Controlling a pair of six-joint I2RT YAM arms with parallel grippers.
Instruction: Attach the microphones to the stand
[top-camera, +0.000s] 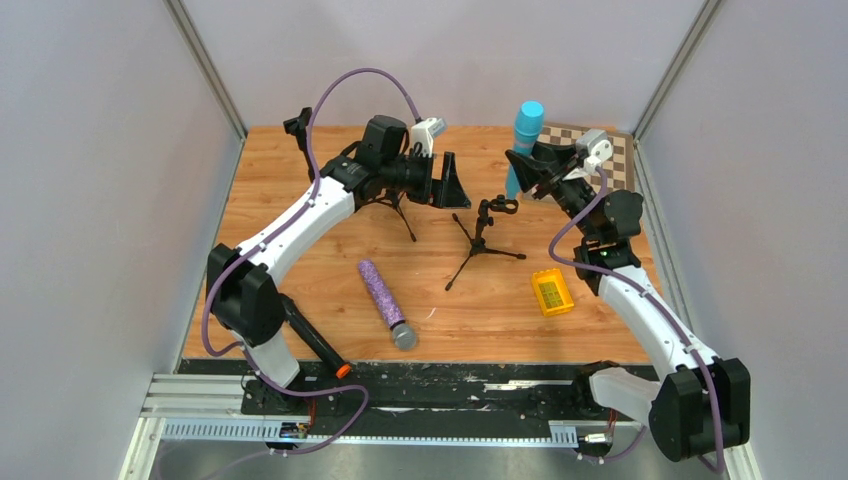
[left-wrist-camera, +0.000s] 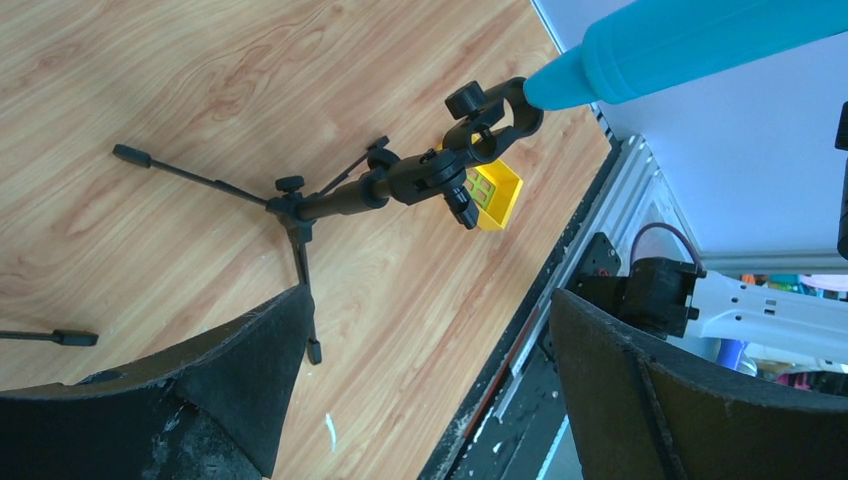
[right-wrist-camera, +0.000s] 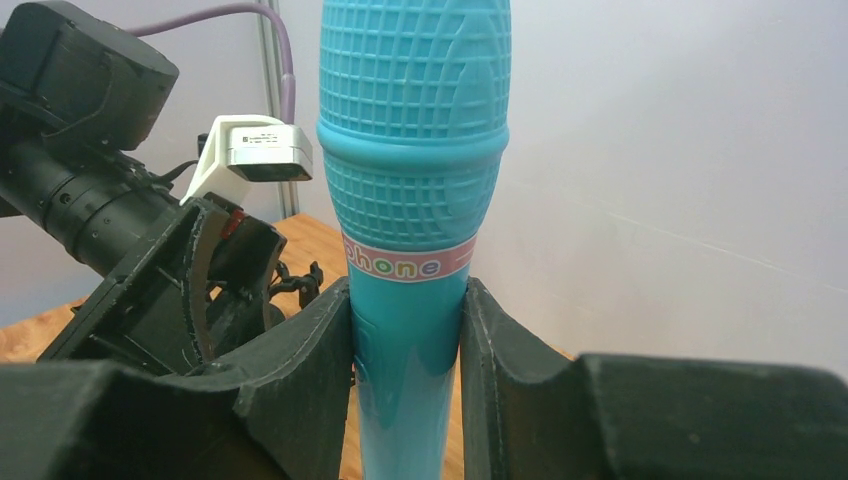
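Spanning the overhead view, the wooden tabletop (top-camera: 470, 320) carries everything. The left arm (top-camera: 300, 220) reaches toward the far left-centre. Its left pincer (left-wrist-camera: 428, 300) is spread wide with nothing between its fingers, pointing rightward at the tripod stand (top-camera: 480, 235). The right arm (top-camera: 650, 310) curls up along the right side. Its right pincer (right-wrist-camera: 405, 300) is clamped on the light-blue microphone (right-wrist-camera: 410, 150), with both fingers pressed against the handle just below the pink label band (right-wrist-camera: 410, 262). That microphone is held upright off the tabletop, grid-patterned head up, near the far edge and just right of the stand. In the left wrist view its narrow tail meets the stand's clip (left-wrist-camera: 495, 115), though whether it sits inside the ring I cannot tell. The stand is upright on three splayed legs near the tabletop's centre. A second tripod (top-camera: 400, 212) stands partly hidden beneath the left wrist. The glittery purple microphone (top-camera: 383, 295) lies flat on the wood, left of the stand, its silver head toward the near edge. The black microphone (top-camera: 315, 340) lies at the near-left edge beside the left arm's base, its orange ring (top-camera: 343, 371) over the black rail (top-camera: 450, 378). A checkerboard (top-camera: 562, 131) lies at the far right corner, and a small yellow tray (top-camera: 552, 292) sits near the right arm.
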